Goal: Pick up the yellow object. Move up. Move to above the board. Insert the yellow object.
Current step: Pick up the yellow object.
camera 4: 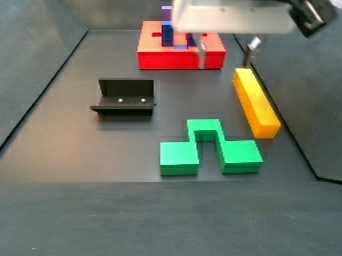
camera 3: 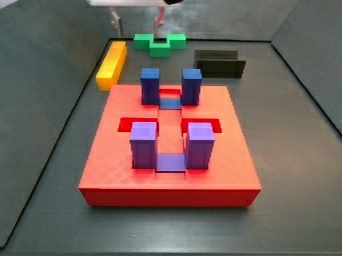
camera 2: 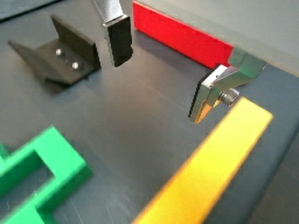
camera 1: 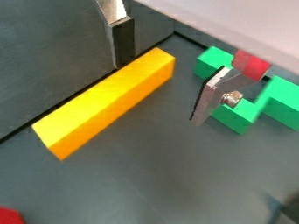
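Gripper (camera 1: 163,72) hangs above the floor just beside the yellow bar (camera 1: 107,101), jaws apart — nothing between the fingers (camera 2: 117,42). The bar lies flat on the grey floor, untouched, between the red board (camera 4: 181,55) and the green block (camera 4: 207,147) in a side view. The fixture (camera 4: 123,97) stands well apart from the bar — across the floor.

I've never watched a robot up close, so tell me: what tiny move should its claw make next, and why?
Probably shift sideways over the yellow object, then lower. The gripper is open and holds nothing, and in a wrist view the bar lies flat on the floor, not between the fingers. It has to sit between them before the gripper can close on it.
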Motion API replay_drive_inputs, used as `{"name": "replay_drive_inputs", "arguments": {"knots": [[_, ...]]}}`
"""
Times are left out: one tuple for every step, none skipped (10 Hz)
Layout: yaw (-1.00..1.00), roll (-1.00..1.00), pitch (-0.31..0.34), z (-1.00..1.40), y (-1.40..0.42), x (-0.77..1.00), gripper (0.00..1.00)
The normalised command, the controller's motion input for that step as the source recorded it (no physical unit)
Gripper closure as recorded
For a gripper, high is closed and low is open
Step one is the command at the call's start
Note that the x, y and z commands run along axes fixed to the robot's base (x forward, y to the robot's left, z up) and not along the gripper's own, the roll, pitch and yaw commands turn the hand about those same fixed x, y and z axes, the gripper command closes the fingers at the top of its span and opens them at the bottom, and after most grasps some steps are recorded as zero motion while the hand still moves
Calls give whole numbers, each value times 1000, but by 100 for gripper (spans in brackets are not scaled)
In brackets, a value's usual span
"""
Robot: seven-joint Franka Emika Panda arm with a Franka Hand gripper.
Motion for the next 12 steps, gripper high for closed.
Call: {"name": "replay_drive_inputs", "arguments": {"knots": [[29, 0, -50, -109, -6, -266, 0], [0, 0, -13, 0, 0, -71, 0], [0, 39, -179, -174, 0, -314, 0], [0, 0, -110, -266, 206, -20, 0], [-29, 23, -146, -297, 14, -291, 0], [-91, 20, -124, -277, 0, -400, 0], [-57, 0, -97, -169, 9, -349, 0], [-43, 9, -70, -174, 0, -354, 0], [-69, 0, -70, -177, 0, -397, 0], [0, 0, 0, -89, 0, -74, 0], [0, 0, -46, -69, 0, 0, 0], [37, 21, 0, -229, 160, -43, 0]]}}
